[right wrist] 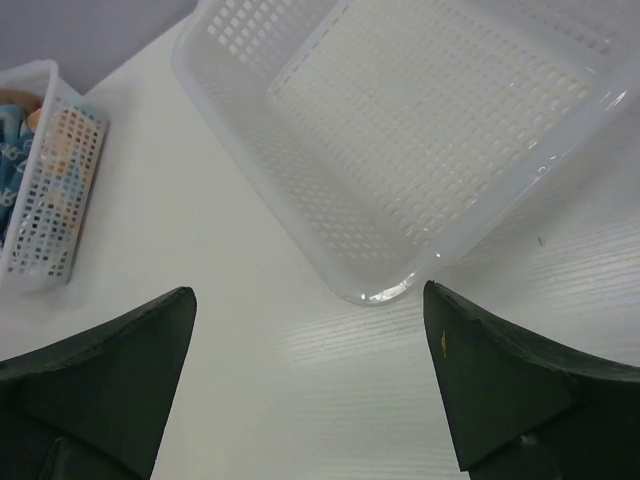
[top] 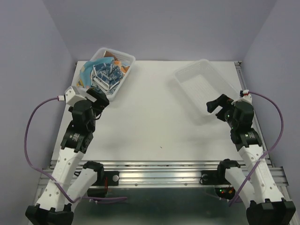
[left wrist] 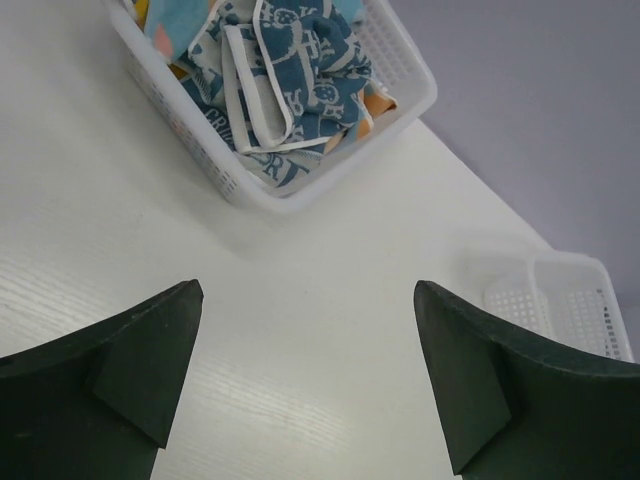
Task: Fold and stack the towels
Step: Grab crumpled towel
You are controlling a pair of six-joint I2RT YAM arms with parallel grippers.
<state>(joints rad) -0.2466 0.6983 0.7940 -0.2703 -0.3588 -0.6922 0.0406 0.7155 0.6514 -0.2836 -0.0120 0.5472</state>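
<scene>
Over on the left, we see the left pincer (top: pixel 100 99) hanging above the counter (top: pixel 150 126), its jaws spread wide with nothing between them. Just beyond it, at the far left corner, sits a white mesh basket (top: pixel 130 60), and that is where we find the towels (top: pixel 107 75), bunched in a heap inside. From the left wrist view, a blue towel with white print (left wrist: pixel 285 85) lies on top, with light blue and orange cloth showing around it. Moving across, the middle of the counter is plain white. On the far right we come to a second mesh basket (top: pixel 183 85), clear plastic, set at an angle. The right pincer (top: pixel 216 105) hovers at its near corner, jaws likewise parted wide and holding nothing, and the basket's rim sits just ahead of the fingertips in the right wrist view.
</scene>
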